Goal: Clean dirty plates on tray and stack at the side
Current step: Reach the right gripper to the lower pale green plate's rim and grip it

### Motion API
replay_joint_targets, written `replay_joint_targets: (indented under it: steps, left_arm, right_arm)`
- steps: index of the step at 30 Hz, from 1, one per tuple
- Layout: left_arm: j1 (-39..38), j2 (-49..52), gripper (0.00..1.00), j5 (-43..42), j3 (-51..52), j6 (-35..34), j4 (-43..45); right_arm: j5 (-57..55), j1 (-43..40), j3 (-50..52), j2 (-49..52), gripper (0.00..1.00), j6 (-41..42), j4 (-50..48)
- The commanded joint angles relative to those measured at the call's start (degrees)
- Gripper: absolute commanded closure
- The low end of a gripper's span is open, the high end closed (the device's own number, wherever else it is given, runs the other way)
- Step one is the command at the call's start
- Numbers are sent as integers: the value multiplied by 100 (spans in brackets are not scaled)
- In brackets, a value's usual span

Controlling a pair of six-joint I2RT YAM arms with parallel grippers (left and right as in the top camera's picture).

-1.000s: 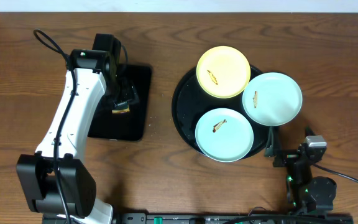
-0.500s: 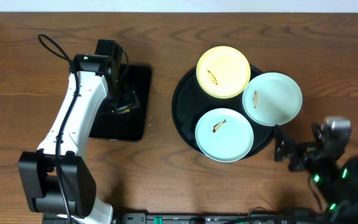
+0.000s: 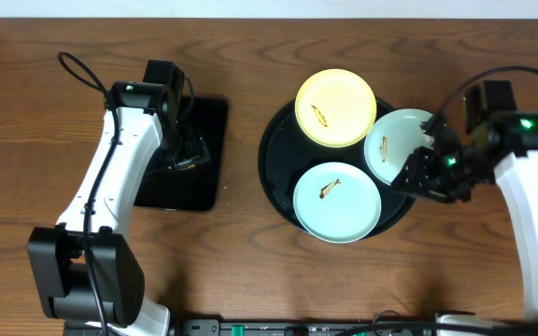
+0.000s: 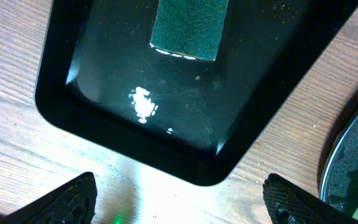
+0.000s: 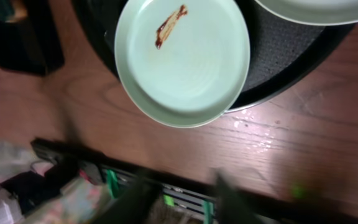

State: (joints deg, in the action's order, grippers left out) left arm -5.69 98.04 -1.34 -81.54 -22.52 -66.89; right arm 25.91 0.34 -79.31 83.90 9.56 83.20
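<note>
Three plates lie on the round black tray (image 3: 275, 159): a pale yellow plate (image 3: 335, 107) at the back, a mint plate (image 3: 402, 145) at the right and a mint plate (image 3: 337, 202) in front, each with a brown smear. My right gripper (image 3: 414, 175) hovers over the right plate's near edge. In the blurred right wrist view the front plate (image 5: 182, 59) fills the top. There my right gripper (image 5: 182, 199) shows its fingers apart with nothing between them. My left gripper (image 4: 182, 208) stands wide open above the small tray.
A rectangular black tray (image 3: 194, 154) lies left of the round tray, under my left arm. In the left wrist view this rectangular tray (image 4: 104, 112) holds a green sponge (image 4: 189, 28). Bare wooden table runs along the front and the far right.
My right arm has swung up from the table's front right corner to the right mint plate, and its fingers have drawn closer together. The left arm has shifted only slightly.
</note>
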Motion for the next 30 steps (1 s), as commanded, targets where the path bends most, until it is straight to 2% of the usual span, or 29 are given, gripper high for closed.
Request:
replay_joint_targets:
  steps: [1,7,19,24,26,30]
  left_arm:
    - [13,2,14,31,22,-28,-20]
    - [13,2,14,31,22,-31,17]
    - [13,2,14,31,22,-28,17]
    - [13,2,14,31,24,-28,17]
    - [13,2,14,31,24,-28,17]
    - [13,2,14,31,52,-31,44]
  right_arm:
    - [-37,72,240,109,99,570,-136]
    - [-511,304,962,70,96,940,-400]
    - [-546,890,2509,72,84,1825,-1932]
    - [-1379,1178,2634,72,81,2459,-2151]
    - [-1556,1241,2706,72,68,2623,-2262]
    - [-1447,1325,2949,72,66,2841,-2693]
